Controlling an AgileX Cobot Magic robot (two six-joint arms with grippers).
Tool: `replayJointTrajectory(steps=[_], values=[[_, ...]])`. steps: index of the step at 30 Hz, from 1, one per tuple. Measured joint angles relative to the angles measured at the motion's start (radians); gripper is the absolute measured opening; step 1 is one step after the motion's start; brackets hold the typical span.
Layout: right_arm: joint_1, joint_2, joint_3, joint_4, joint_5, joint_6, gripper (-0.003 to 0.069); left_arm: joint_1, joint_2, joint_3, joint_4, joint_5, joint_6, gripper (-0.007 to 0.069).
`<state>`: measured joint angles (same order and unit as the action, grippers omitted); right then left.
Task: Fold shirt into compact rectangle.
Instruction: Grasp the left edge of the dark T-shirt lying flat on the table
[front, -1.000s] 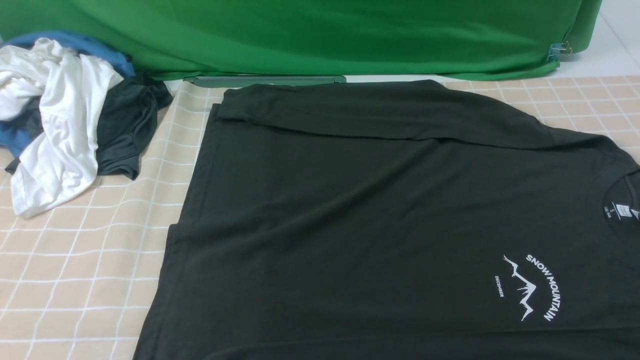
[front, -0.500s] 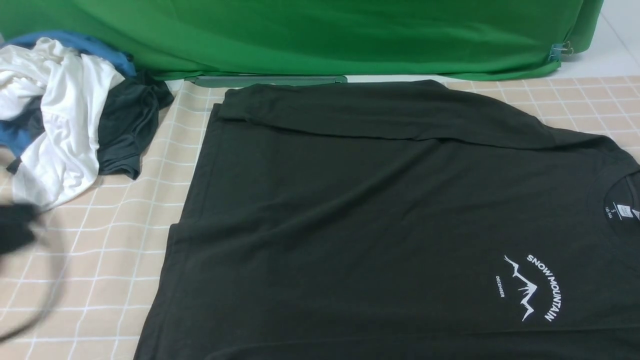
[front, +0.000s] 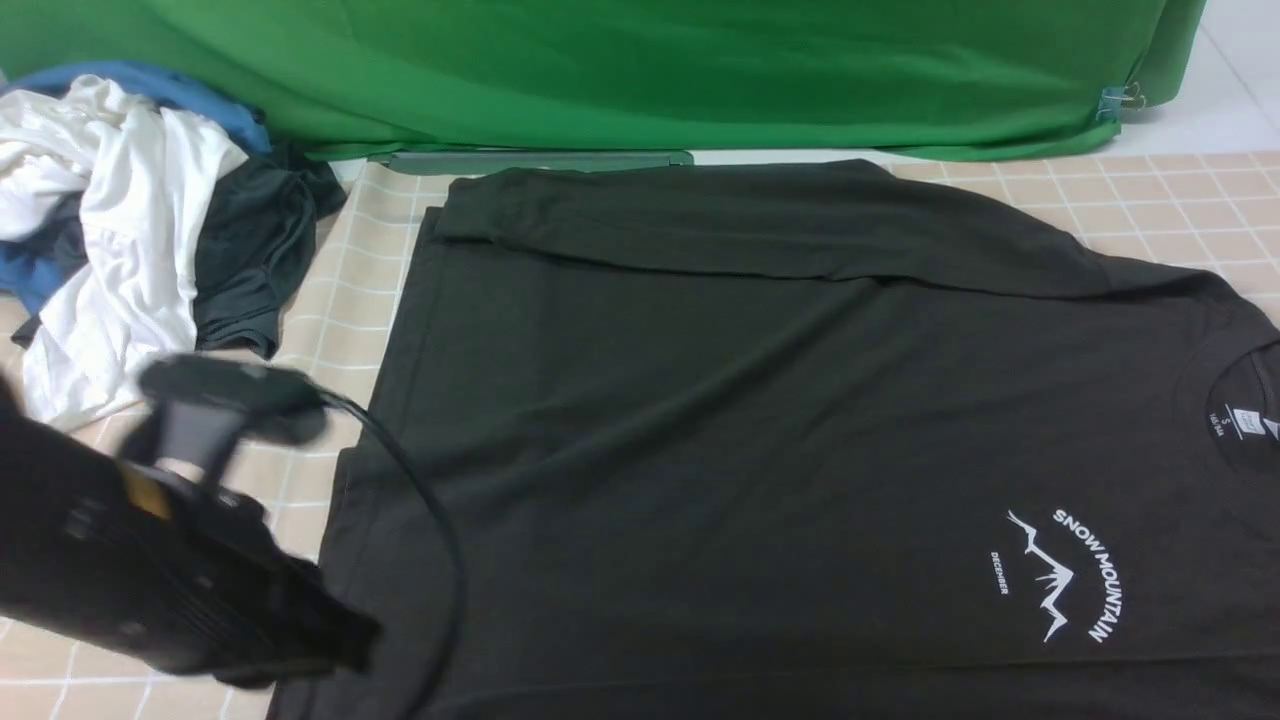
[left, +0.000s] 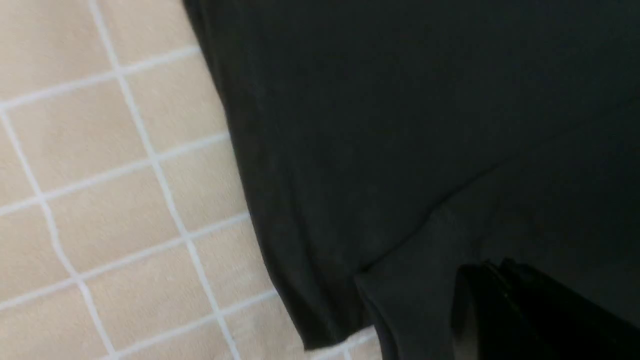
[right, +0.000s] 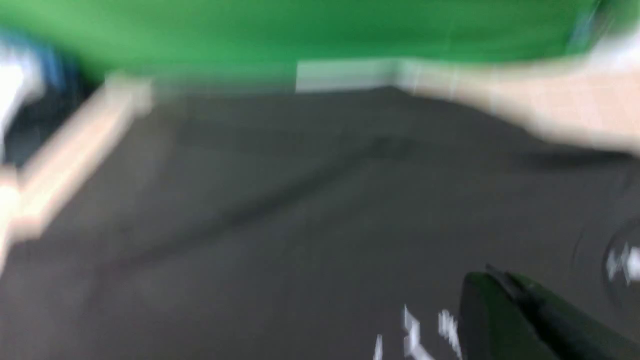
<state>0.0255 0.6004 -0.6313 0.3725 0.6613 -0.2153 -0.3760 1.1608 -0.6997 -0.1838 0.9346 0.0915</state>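
The black shirt (front: 760, 430) lies spread flat on the table, collar (front: 1245, 420) at the right, hem at the left, far sleeve folded in over the body. Its white mountain logo (front: 1070, 575) faces up. My left gripper (front: 350, 640) reaches in from the lower left, low over the shirt's near left hem; the left wrist view shows the left gripper (left: 492, 270) shut with nothing in it, above a fold of the shirt (left: 400, 125). The right arm is out of the front view. My right gripper (right: 492, 277) is shut and empty, above the shirt (right: 300, 225) near the logo; that view is blurred.
A pile of white, blue and dark grey clothes (front: 120, 240) sits at the back left. A green cloth (front: 640, 70) hangs behind the table. The beige checked tablecloth (front: 170, 520) shows left of the shirt. A black cable (front: 440, 560) loops from my left arm over the shirt.
My left arm has come into the front view from the left edge and moved right, up to the shirt's left hem. The shirt has not moved.
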Motion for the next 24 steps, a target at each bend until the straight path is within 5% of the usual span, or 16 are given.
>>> replayJointTrajectory(steps=[6, 17, 24], values=[[0.0, 0.147, -0.051, 0.0, 0.074, -0.047, 0.0038, -0.129, 0.105, 0.0, 0.063, 0.023, -0.062, 0.0048], [0.0, 0.162, -0.052, 0.0, 0.061, -0.05, 0.0038, -0.138, 0.307, -0.001, 0.1, -0.055, -0.064, 0.0488], [0.0, 0.162, -0.052, 0.0, 0.051, -0.05, 0.0038, -0.139, 0.403, -0.001, 0.094, -0.078, -0.063, 0.0577]])
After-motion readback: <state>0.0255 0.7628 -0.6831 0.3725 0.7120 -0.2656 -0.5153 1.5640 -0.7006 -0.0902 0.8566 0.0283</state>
